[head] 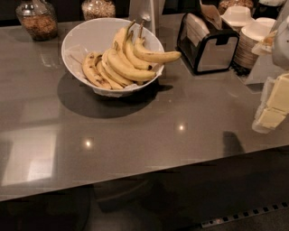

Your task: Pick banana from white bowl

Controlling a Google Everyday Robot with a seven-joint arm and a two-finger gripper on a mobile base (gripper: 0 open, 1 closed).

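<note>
Nearest me is dark floor with a slotted vent strip [239, 217] at lower right, then the front edge of the grey glossy desk [135, 149], which fills most of my view. Two small light spots [88, 144] reflect off the desk's bare front half. My pincer [272, 110] sits at the far right edge of the view, pale cream blocks hanging over the desk's right side, partly cut off by the frame. I cannot tell whether it is released or clenched, and nothing is seen in its grasp. It is well apart from the fruit, off to the right and nearer to me. Further back, left of centre, the white bowl [81, 38] stands upright on the desk and casts a dark round shadow toward me. Inside it, a cluster of brown-speckled bananas [106, 70] lies along the near and left side. The banana [158, 56] lies on top at the right, a single, cleaner yellow one. Its blunt end pokes out past the bowl's right rim and its thin stem points up and back toward the bowl's middle. It touches the cluster beneath it. Right of the bowl and a bit further back is a black-and-chrome napkin dispenser [208, 45], just beside stacked white cups [253, 43] with lids at the right. A white post [146, 11] rises behind the bowl. At the back edge on the left stand a glass jar [38, 18] with brown contents and a second glass jar [98, 8].
</note>
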